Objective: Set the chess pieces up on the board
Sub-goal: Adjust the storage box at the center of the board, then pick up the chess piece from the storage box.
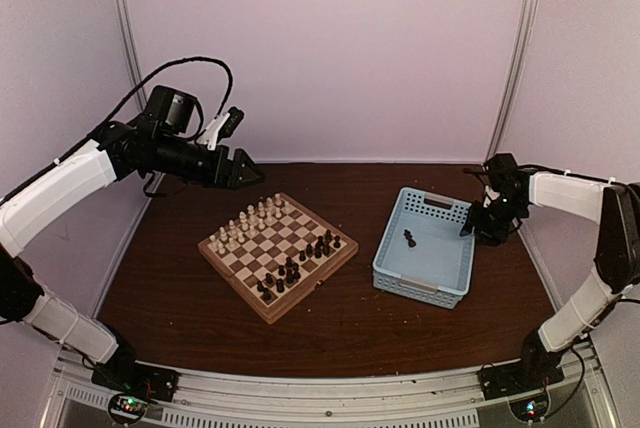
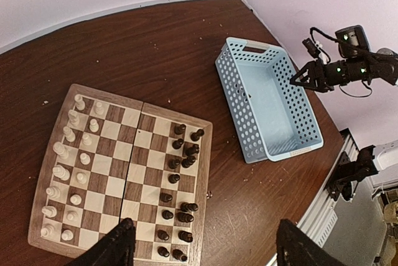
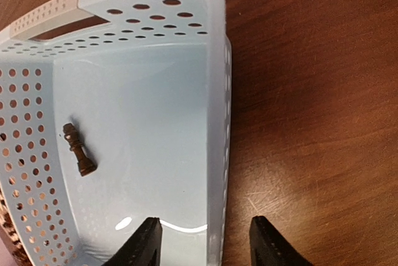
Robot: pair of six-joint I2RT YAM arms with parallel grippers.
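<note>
The wooden chessboard (image 1: 238, 258) lies left of centre; in the left wrist view (image 2: 134, 119) it fills the lower left. Cream pieces (image 1: 250, 220) stand along its far-left side, dark pieces (image 1: 295, 268) along its near-right side. One dark piece (image 1: 410, 239) lies in the light blue basket (image 1: 395, 266); in the right wrist view it lies on its side (image 3: 78, 150). My left gripper (image 1: 245, 170) is open and empty, high above the table behind the board. My right gripper (image 1: 472, 229) is open and empty, straddling the basket's right wall (image 3: 219, 154).
The basket stands right of the board on the dark wooden table (image 1: 340, 338). White enclosure walls close the back and sides. The right arm shows in the left wrist view (image 2: 339, 70) beyond the basket (image 2: 236, 92).
</note>
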